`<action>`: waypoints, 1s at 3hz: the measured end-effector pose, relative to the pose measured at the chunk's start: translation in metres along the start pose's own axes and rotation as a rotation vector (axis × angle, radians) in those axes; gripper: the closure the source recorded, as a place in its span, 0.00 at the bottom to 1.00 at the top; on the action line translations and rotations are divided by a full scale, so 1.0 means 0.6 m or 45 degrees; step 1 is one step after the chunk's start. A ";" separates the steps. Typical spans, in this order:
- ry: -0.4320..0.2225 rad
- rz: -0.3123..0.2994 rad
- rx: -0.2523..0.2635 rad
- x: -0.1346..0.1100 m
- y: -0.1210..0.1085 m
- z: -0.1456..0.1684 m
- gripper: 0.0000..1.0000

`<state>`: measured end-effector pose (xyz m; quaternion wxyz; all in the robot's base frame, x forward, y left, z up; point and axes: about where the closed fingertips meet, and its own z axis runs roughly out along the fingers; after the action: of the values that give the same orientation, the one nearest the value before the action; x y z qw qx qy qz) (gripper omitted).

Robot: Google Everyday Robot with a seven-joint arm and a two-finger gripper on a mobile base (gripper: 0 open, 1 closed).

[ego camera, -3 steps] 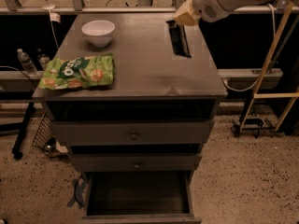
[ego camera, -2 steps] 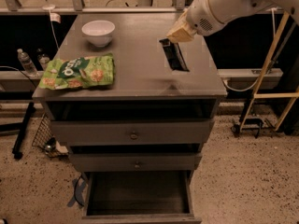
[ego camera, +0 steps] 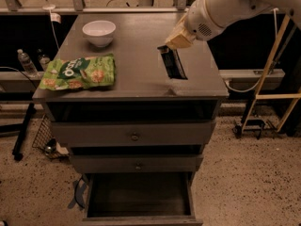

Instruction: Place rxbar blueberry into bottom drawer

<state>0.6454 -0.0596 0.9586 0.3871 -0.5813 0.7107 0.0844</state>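
Grey counter (ego camera: pixel 136 65) carries a white bowl (ego camera: pixel 99 33), its inside hard to read, and a green chip bag (ego camera: pixel 78 72). The arm (ego camera: pixel 225 4) is cut off top right. The gripper (ego camera: pixel 179 38) hangs over the counter's right side, jaws clamped on the rxbar blueberry (ego camera: pixel 173 64) at its far end. The bottom drawer (ego camera: pixel 141 219) stands open, its interior dark.

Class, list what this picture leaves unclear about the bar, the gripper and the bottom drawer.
- rxbar blueberry, camera view: the wrapper lettering is too small to read, and its upper end is hidden in the gripper above the right side of the cabinet top.
- Bar's lower end: I cannot tell whether it touches the cabinet top.
- bottom drawer: its back is hidden under the middle drawer, and its front is cut off by the lower edge.
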 end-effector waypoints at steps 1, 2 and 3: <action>0.019 -0.052 -0.102 -0.009 0.065 0.005 1.00; 0.048 -0.133 -0.199 -0.027 0.127 0.015 1.00; 0.141 -0.223 -0.282 -0.035 0.191 0.035 1.00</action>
<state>0.5529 0.0038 0.9201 0.2867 -0.6839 0.6640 0.0961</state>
